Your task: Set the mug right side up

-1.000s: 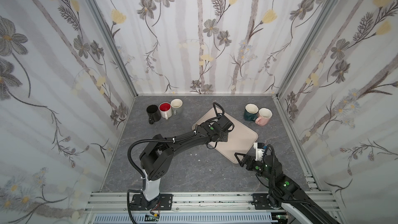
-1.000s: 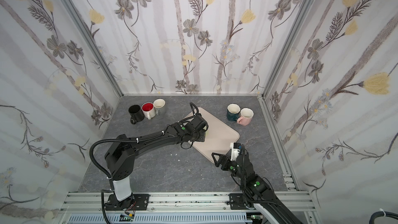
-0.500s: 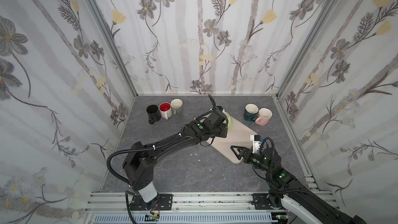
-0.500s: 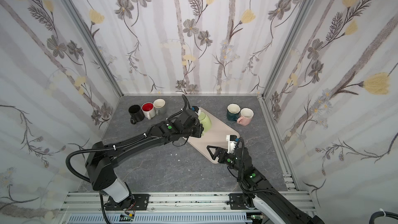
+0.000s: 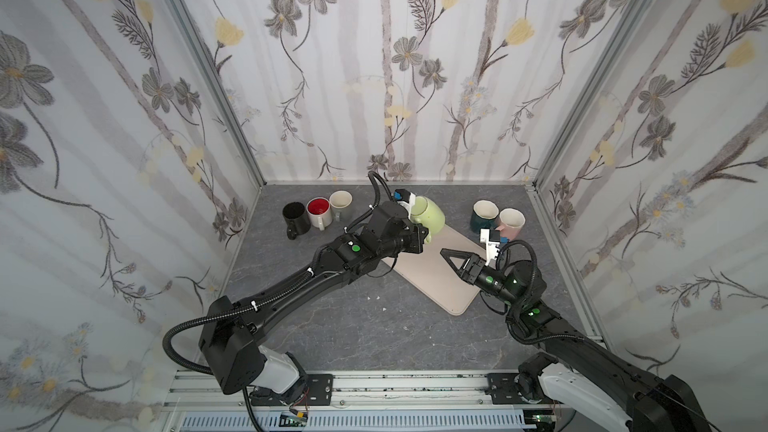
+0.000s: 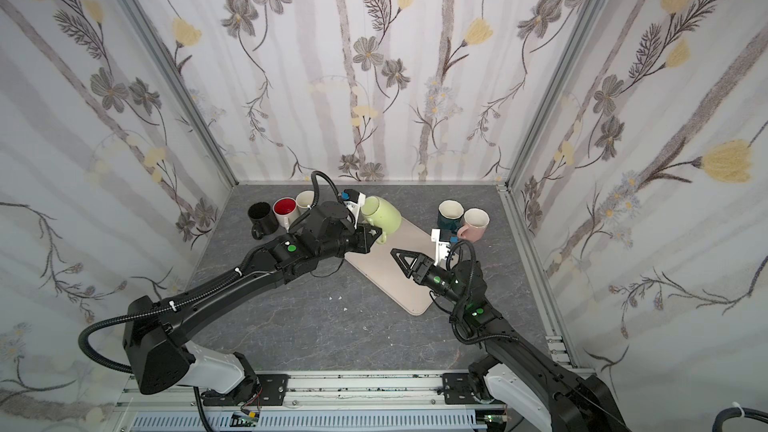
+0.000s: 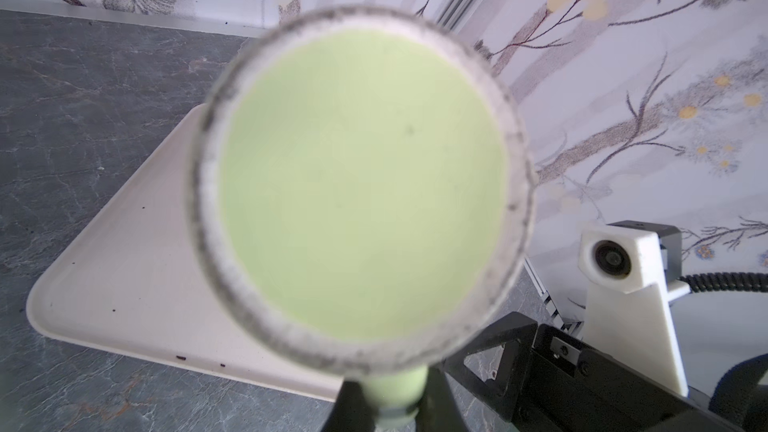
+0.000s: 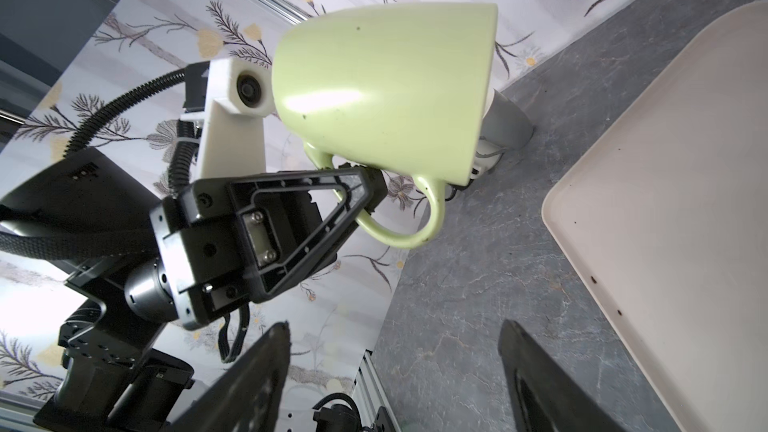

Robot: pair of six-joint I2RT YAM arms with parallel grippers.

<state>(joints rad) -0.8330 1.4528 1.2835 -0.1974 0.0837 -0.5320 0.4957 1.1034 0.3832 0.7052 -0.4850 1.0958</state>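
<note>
We see the left pincer [image 8: 370, 184] clamped on the handle of the mug [image 8: 386, 89], which is pale green. The mug hangs on its side just beyond the fingertips and clear of the floor [image 8: 478, 284]. Its base is turned back toward this arm's wrist camera [image 8: 249, 89] and its mouth faces away. Below and ahead of this pincer lies the tray [image 5: 436, 284]. The right pincer [image 5: 446, 252] hovers over the tray with jaws spread wide and empty. Its tips are aimed at the mug, near it but apart. Off the left pincer's outer side we note three mugs [image 5: 318, 211] in a row. Beyond the right pincer stands a pair of mugs [image 5: 484, 214], touching.
</note>
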